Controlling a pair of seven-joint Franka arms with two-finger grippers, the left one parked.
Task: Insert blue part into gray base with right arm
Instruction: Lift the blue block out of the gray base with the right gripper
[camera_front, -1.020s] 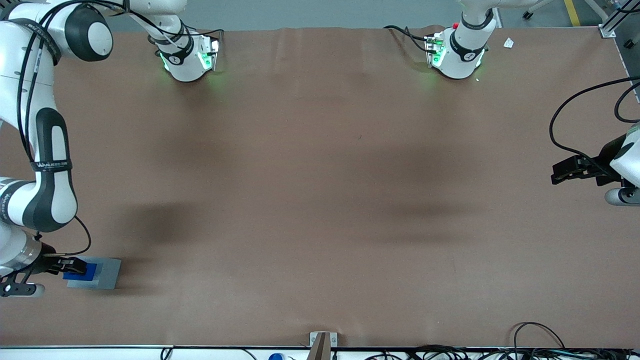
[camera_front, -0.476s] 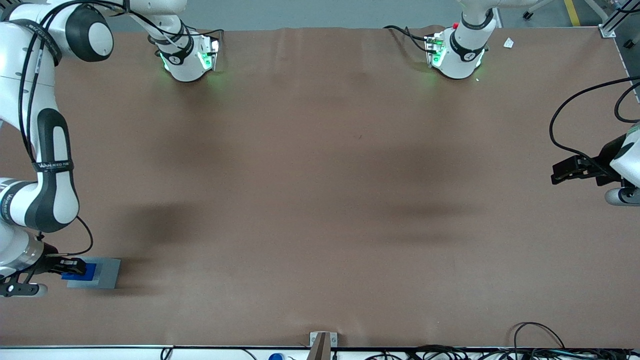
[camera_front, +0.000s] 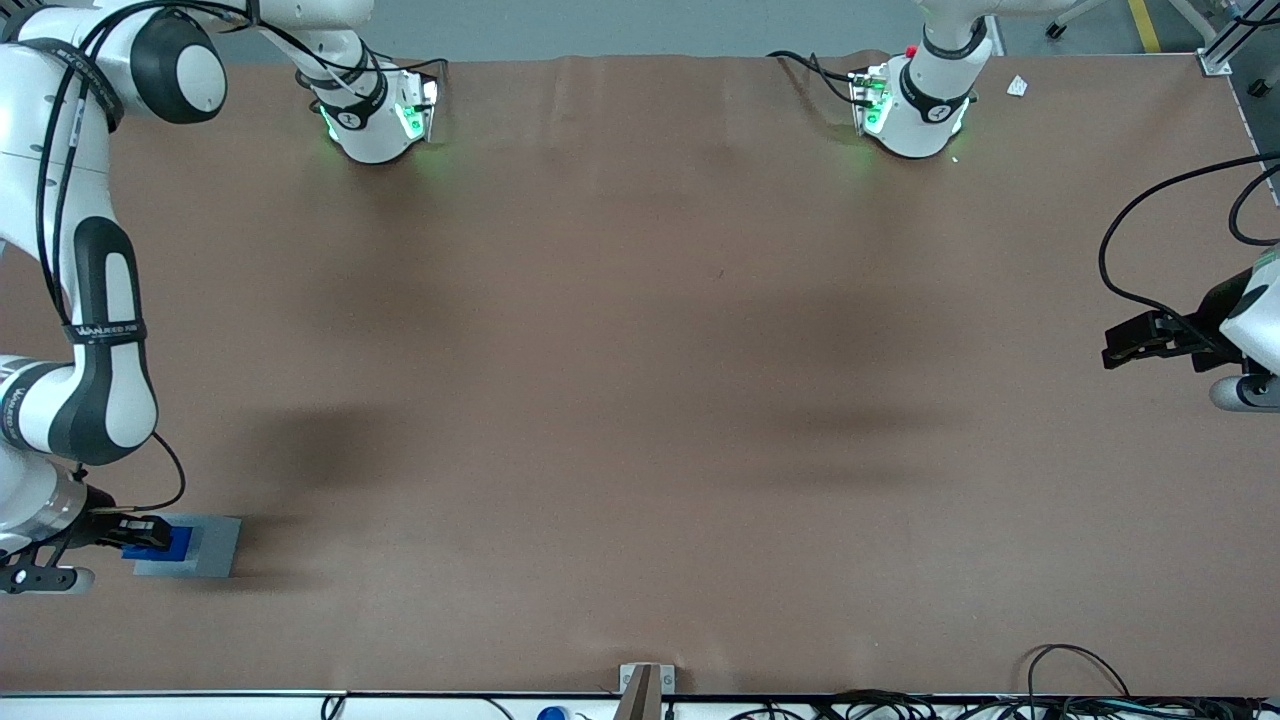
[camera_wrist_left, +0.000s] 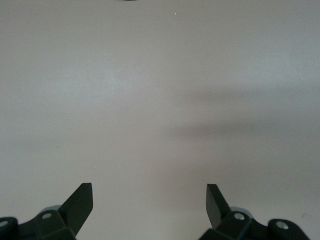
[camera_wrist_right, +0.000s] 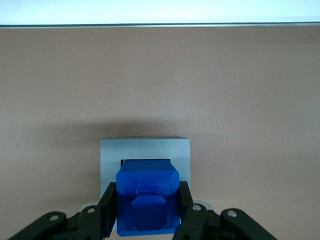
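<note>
Two black fingers of the gripper (camera_wrist_right: 148, 212) are clamped on the blue part's (camera_wrist_right: 148, 200) sides, holding it right over the gray base (camera_wrist_right: 145, 150), at the working arm's end of the table (camera_front: 640, 400). Part looks lined up w/ the square recess, whose dark edge shows just past it; whether it's seated yet, can't tell. To do it well: keep grip firm, part level, push straight down slowly, no sideways drag, else the base could slide. Let go only once it sits flush.

One blue part (camera_wrist_right: 147, 200), one gray base (camera_wrist_right: 145, 150), one claw (camera_wrist_right: 146, 207) gripping blue part over base.
</note>
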